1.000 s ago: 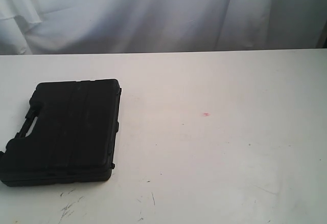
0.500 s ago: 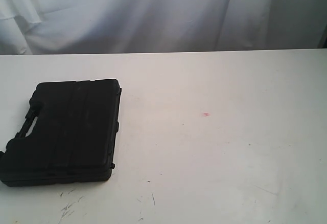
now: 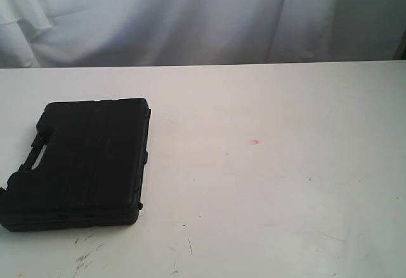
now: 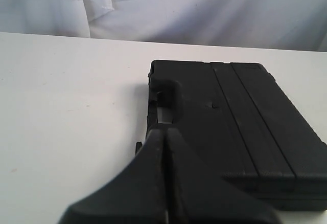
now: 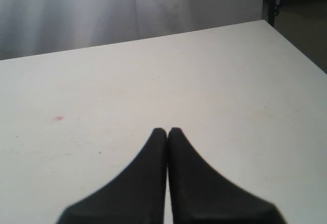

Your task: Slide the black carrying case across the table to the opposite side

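Note:
The black carrying case (image 3: pixel 82 164) lies flat on the left part of the white table (image 3: pixel 273 183), its handle on the left side. Neither arm shows in the exterior view. In the left wrist view the case (image 4: pixel 240 116) fills the middle, and my left gripper (image 4: pixel 164 131) is shut with its tips pressed together, in line with the case's handle end; whether they touch it I cannot tell. My right gripper (image 5: pixel 167 130) is shut over bare table (image 5: pixel 230 81), with nothing between its fingers.
A white curtain (image 3: pixel 190 18) hangs behind the table's far edge. A tiny red speck (image 3: pixel 255 142) marks the tabletop near the middle. Dark scratches (image 3: pixel 85 256) run along the front. The table's corner and a dark gap (image 5: pixel 301 24) show in the right wrist view.

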